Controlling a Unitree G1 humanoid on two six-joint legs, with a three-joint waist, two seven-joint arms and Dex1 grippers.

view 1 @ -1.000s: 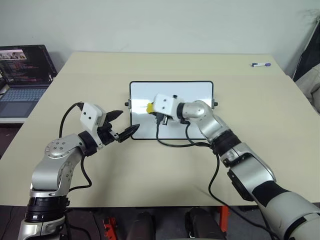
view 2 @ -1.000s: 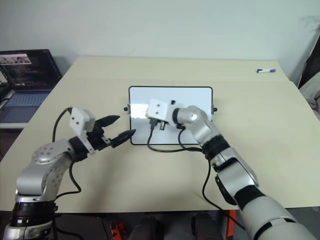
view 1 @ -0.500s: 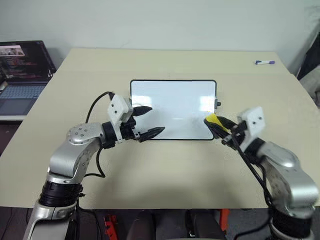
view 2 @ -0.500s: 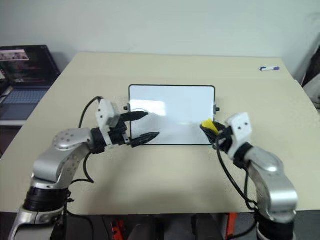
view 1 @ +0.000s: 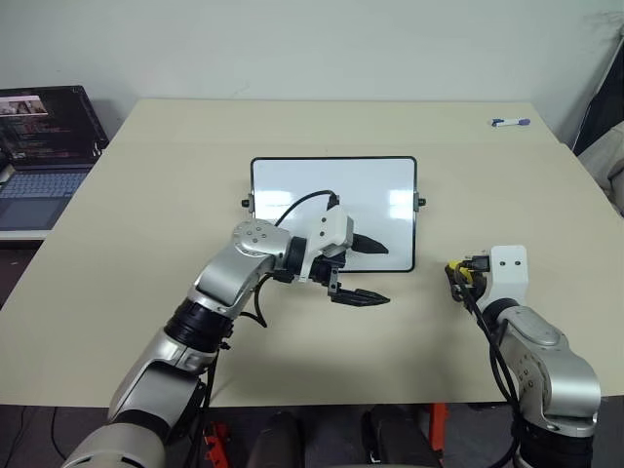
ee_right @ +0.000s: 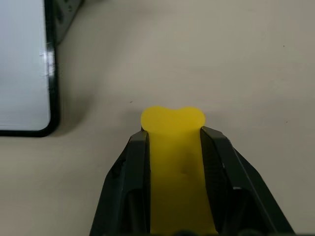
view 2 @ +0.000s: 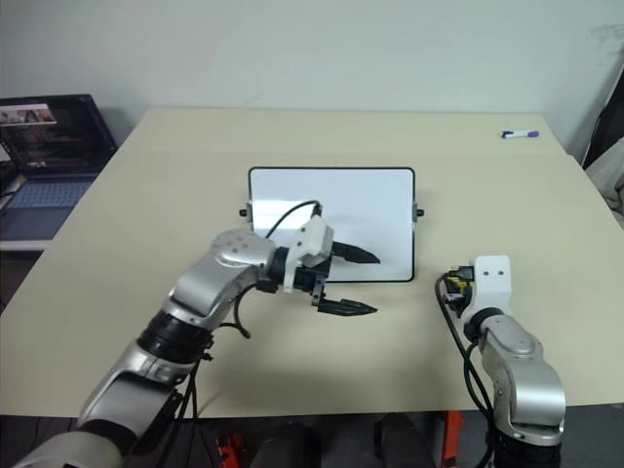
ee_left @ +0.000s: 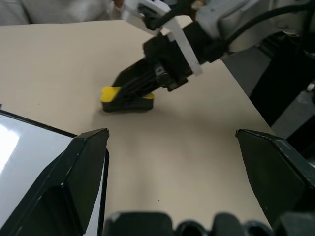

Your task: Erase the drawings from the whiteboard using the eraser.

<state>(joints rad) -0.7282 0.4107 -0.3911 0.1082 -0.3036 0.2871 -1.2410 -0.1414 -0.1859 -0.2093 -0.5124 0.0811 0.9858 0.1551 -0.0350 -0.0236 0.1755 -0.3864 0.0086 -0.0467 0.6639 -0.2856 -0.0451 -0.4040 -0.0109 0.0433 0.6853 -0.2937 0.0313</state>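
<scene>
Right gripper (ee_right: 173,142): you have it clamped on the eraser (ee_right: 173,162) — beside the whiteboard (view 1: 331,200).
Left gripper (view 1: 375,273): fingers wide apart — over the board's near edge.

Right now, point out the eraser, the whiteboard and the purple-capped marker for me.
eraser (ee_right: 173,162): right wrist view, yellow top between the fingers.
whiteboard (view 1: 292,185): left eye view, bare white surface, upper left part.
purple-capped marker (view 1: 509,123): left eye view, middle of its barrel.
</scene>
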